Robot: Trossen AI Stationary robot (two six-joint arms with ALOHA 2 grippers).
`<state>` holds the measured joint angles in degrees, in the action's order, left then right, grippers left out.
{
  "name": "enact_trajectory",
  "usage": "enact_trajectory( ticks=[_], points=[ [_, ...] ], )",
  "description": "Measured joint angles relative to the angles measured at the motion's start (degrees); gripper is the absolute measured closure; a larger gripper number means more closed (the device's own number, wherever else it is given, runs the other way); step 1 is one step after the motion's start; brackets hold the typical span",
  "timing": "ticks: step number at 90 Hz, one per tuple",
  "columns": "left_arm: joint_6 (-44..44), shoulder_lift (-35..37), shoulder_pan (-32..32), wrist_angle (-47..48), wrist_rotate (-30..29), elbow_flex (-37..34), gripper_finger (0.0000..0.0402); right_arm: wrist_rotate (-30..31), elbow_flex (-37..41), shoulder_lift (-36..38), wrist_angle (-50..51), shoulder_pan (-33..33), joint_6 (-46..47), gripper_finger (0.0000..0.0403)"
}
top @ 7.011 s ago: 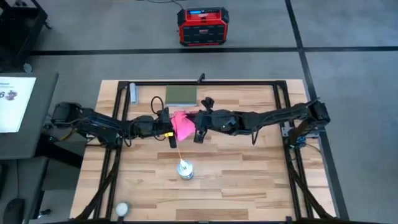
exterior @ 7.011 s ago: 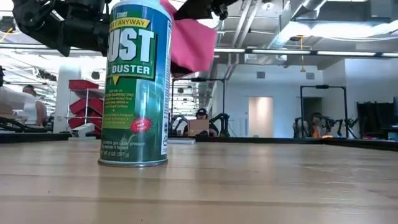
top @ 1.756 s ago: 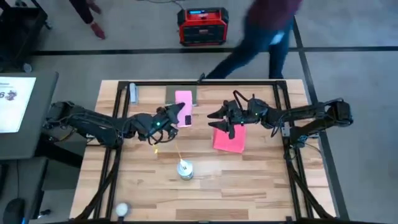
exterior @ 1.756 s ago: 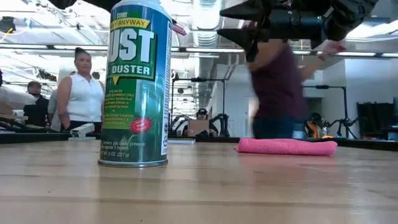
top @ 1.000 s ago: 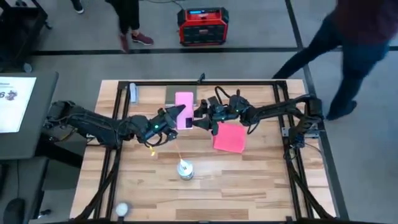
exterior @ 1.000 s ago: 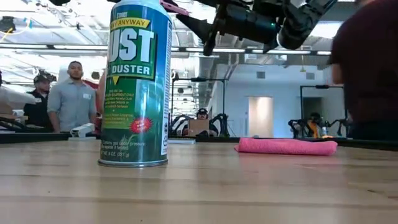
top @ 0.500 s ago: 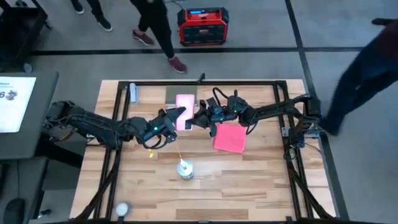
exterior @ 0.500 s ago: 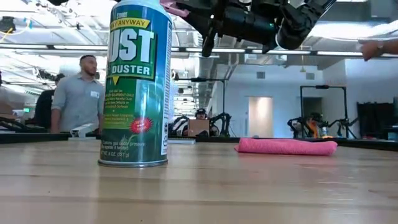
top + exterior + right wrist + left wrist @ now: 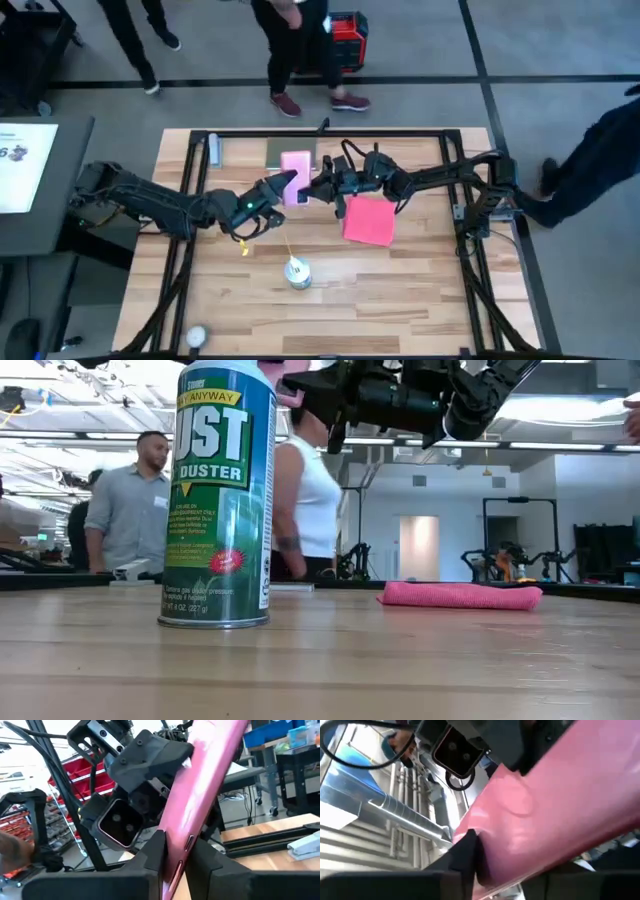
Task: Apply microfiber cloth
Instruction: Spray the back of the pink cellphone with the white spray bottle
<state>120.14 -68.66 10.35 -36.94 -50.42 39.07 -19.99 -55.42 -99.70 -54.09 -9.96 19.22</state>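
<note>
High view shows the wooden desk from above. Going from left to right: the left hand comes in from the left edge and holds one end of the pink phone, lifted above the desk in the upper middle of the frame. In the left wrist view a dark finger presses on the pink back, so this hand is clamped on the phone. The right hand meets it from the right; in the right wrist view its two fingers pinch the thin edge of the phone, so it is grasping the phone too.

The microfiber cloth lies flat on the desk, just right of the middle, below the right arm and free of both hands. In the low view it is a low soft roll at the right.

I judge the cloth very light, soft and limp; it will fold and hang when lifted, not slippery, not fragile. A pinch at one edge or corner seems best.

Count: one cloth, one phone, one duster can, one dark green pad under the phone, two arms.
</note>
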Motion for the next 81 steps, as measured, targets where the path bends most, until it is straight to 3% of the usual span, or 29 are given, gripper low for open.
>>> enact_trajectory(
  ticks=[18, 37, 61, 81],
  points=[
    [-0.50, 0.00, 0.00, -3.21, -0.51, -0.02, 0.0252, 0.66, -0.07, 0.12, 0.01, 0.00, -0.96, 0.0376],
    [0.02, -0.09, 0.00, -10.20, -1.25, -0.09, 0.0245, 1.01, -0.20, 1.42, 1.16, 0.00, -2.22, 0.0378],
    [-5.07, 0.32, -0.22, -20.21, -9.70, 0.15, 0.0244, 4.54, 0.10, 8.45, 14.95, 0.27, -12.35, 0.0384],
    [-10.26, 1.62, 0.79, -27.77, -13.22, 0.20, 0.0244, 8.69, 3.85, 14.51, 20.18, -0.01, -14.76, 0.0385]
  ],
)
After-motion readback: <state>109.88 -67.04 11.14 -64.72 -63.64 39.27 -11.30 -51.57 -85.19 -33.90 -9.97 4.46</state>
